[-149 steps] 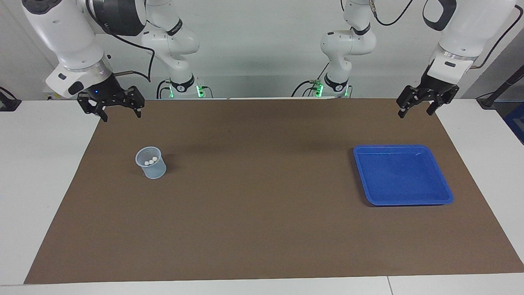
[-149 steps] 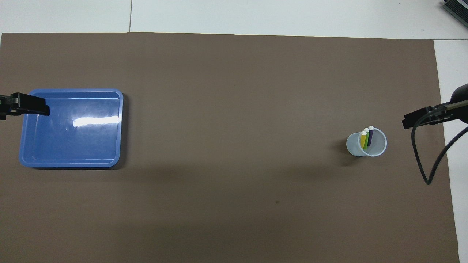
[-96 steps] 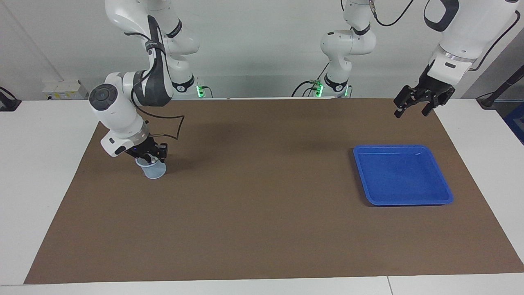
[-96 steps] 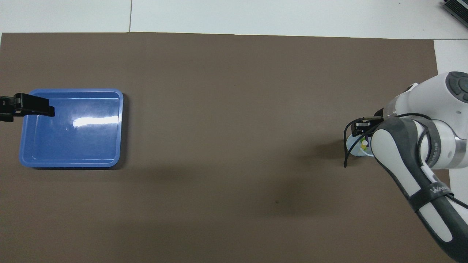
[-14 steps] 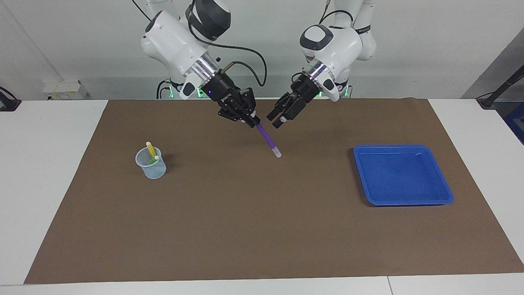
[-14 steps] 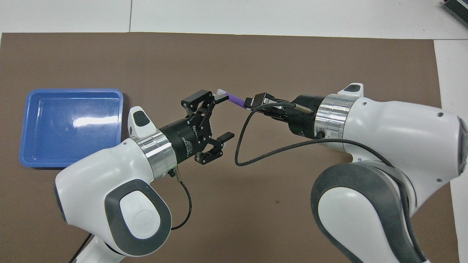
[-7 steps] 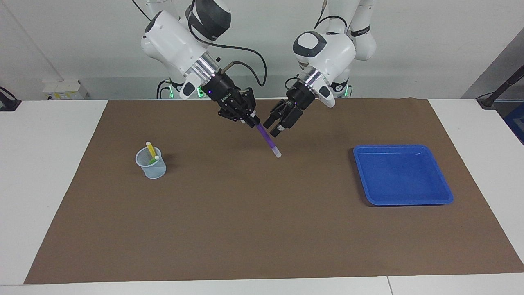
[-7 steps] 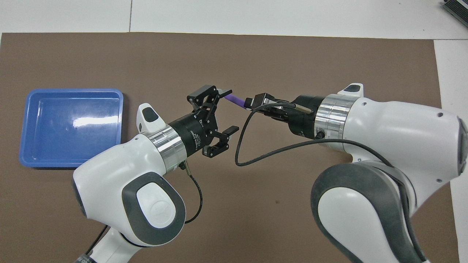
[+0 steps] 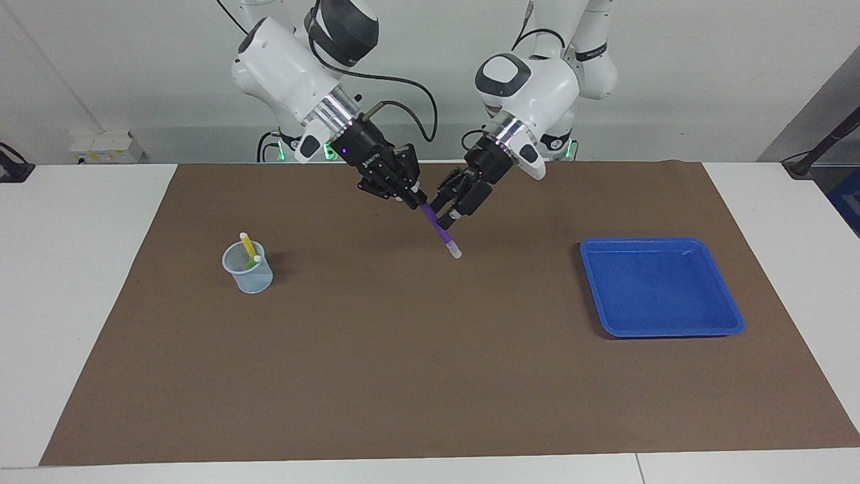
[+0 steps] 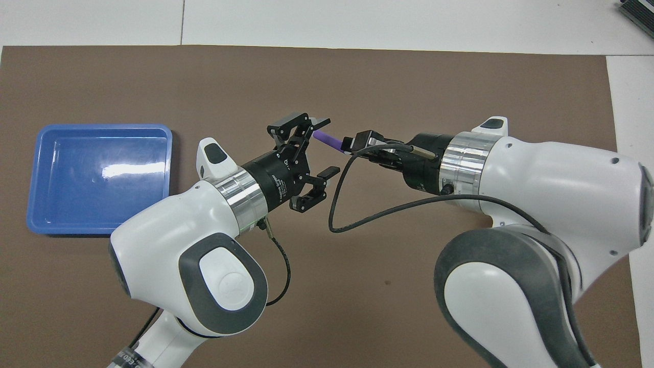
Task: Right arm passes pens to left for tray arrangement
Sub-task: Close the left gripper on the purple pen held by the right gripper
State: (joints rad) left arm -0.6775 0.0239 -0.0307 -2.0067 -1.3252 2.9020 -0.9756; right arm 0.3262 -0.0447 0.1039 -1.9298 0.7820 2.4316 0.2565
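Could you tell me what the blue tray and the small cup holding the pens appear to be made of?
The blue tray looks like glossy moulded plastic: it shows a bright glare patch. The cup seems thin translucent plastic, since the yellow pen shows through its wall.

The tray (image 10: pixel 102 225) is glossy blue plastic with a bright glare patch. The table mat (image 9: pixel 403 376) is matt brown and smooth. The cup (image 9: pixel 248 275) is translucent plastic; arm shells (image 10: pixel 168 245) are glossy white.
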